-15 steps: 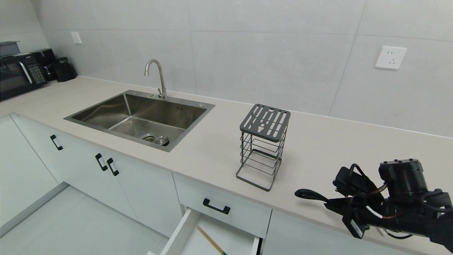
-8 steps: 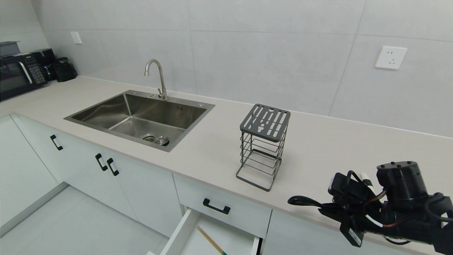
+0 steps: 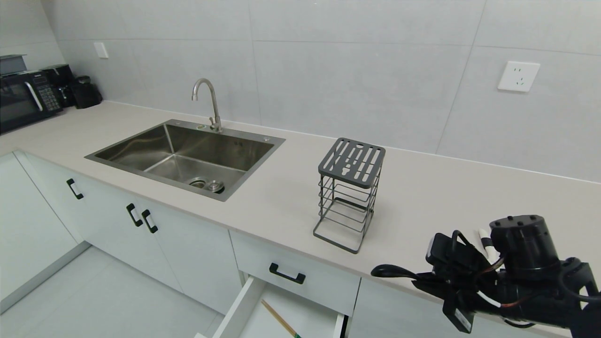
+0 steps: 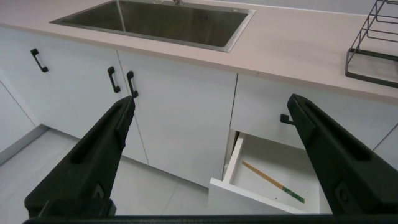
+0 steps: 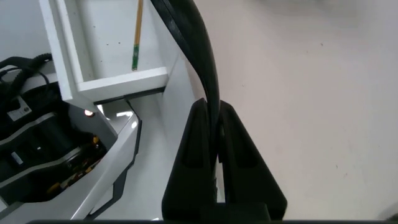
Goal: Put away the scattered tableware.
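Leftward slid your right end effector (image 3: pixel 429 281), clenched on a slim black utensil (image 3: pixel 389 271), along the beige bench (image 3: pixel 422 197) edge, with the dark wire rack (image 3: pixel 350 192) nearby; your left end effector (image 4: pixel 211 99) gaped.

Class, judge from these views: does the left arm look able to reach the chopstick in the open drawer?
Probably yes: the drawer stands open, the chopstick lies uncovered inside, and the open left gripper faces it with nothing between them.

The head camera looks down on the bench (image 3: pixel 281 202). The left wrist camera faces the cabinets (image 4: pixel 180 106) from farther back; the right hangs close over the bench edge. All share the drawer (image 3: pixel 232 307).
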{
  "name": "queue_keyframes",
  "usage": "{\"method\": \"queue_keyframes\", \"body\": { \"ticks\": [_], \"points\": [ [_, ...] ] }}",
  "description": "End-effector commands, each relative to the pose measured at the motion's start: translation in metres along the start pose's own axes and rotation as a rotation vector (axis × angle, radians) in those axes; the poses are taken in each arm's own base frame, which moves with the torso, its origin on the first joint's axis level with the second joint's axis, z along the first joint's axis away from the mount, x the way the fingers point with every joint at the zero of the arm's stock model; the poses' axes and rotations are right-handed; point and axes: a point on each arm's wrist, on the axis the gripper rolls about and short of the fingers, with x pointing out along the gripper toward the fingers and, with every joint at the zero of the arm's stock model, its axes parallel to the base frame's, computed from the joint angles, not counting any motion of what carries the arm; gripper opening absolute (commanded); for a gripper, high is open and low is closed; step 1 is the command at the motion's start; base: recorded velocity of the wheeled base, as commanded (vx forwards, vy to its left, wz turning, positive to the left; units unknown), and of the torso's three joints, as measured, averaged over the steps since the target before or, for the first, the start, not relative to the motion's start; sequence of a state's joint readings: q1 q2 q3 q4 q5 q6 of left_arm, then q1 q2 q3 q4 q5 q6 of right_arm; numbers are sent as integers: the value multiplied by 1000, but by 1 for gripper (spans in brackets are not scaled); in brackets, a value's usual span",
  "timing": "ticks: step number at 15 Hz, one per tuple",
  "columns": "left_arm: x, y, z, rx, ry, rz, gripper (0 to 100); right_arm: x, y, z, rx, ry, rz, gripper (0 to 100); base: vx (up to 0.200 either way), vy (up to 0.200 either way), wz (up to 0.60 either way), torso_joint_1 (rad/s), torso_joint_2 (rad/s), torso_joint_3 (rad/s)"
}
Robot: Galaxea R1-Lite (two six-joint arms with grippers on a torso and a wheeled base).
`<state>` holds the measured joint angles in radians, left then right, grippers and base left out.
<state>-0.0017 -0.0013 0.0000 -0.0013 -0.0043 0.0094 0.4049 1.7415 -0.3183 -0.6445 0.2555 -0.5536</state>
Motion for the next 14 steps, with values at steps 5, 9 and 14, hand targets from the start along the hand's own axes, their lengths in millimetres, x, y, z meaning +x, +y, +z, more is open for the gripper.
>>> {"method": "queue_keyframes", "body": {
  "ticks": [5, 9, 14],
  "points": [
    [0, 0, 0, 0, 1, 0, 100, 13, 26, 26, -3, -63, 89, 0, 0, 0, 0, 0, 0, 0],
    [0, 0, 0, 0, 1, 0, 100, 28, 41, 55, 5, -145, 146, 0, 0, 0, 0, 0, 0, 0],
    [0, 0, 0, 0, 1, 0, 100, 70, 61, 88, -31, -179, 183, 0, 0, 0, 0, 0, 0, 0]
  ]
}}
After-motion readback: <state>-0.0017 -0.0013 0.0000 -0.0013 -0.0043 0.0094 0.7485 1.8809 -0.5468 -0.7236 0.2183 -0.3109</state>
